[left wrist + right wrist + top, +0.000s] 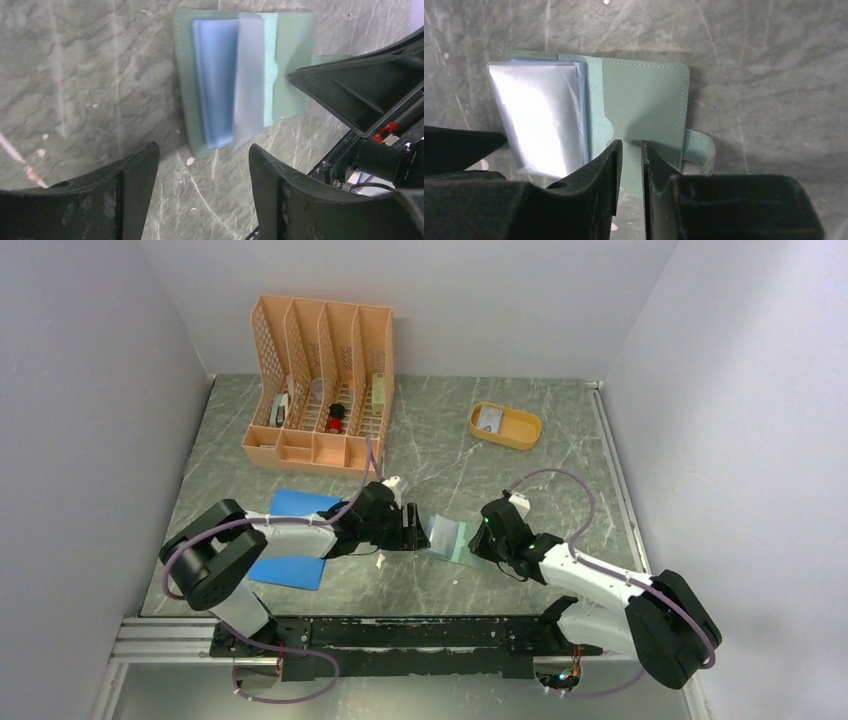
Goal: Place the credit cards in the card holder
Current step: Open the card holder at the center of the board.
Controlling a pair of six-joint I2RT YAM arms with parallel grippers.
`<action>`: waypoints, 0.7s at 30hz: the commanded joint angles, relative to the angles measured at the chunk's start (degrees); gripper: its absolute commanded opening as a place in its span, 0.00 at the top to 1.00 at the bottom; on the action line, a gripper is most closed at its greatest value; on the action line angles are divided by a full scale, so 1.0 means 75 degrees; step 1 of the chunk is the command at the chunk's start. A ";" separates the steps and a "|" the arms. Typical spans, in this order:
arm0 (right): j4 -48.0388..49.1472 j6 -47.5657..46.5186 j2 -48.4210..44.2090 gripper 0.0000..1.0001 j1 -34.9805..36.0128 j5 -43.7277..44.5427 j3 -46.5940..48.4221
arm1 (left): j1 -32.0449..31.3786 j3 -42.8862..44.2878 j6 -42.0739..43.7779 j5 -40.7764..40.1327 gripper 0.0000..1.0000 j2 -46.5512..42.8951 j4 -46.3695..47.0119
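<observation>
At mid-table, right gripper [630,146], nearly clenched, grasp unclear, is pressing the wallet [644,100], risking skidding it, while left gripper [202,150] is hovering released.

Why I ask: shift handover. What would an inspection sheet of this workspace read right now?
Surface: grey marbled table, with a few pale specks.
Job's things: card holder lies open at centre with its clear inner pockets up. A credit card sits in the yellow tray at far right.
Clutter: orange file organizer holding small items at far left; blue pad at near left.
Grippers: left claw is open and empty beside the card holder. Right claw is nearly closed at its right panel; whether it grips cannot be told.
Cables: purple cables loop along both arms.
Surroundings: pale walls on three sides; metal rail at the near edge.
</observation>
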 commanded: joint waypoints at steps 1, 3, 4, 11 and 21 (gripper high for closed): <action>0.0015 -0.0016 0.0486 0.76 -0.0094 -0.0278 -0.0475 | 0.0014 0.0185 -0.0027 0.0438 0.30 0.0478 0.0447; 0.0034 -0.0036 0.0482 0.76 -0.0100 -0.0296 -0.0487 | 0.0010 0.0219 -0.0088 0.0553 0.32 0.0638 0.0597; 0.0048 -0.0038 0.0486 0.76 -0.0116 -0.0305 -0.0484 | 0.0008 0.0219 -0.0148 0.0633 0.33 0.0726 0.0699; 0.0101 -0.0109 0.0581 0.77 -0.0234 -0.0470 -0.0495 | 0.0021 0.0092 -0.0617 0.1277 0.42 0.1261 0.1771; 0.0195 -0.0179 0.0544 0.77 -0.0282 -0.0547 -0.0508 | 0.0026 -0.0423 -0.1132 0.1863 0.67 0.1045 0.3345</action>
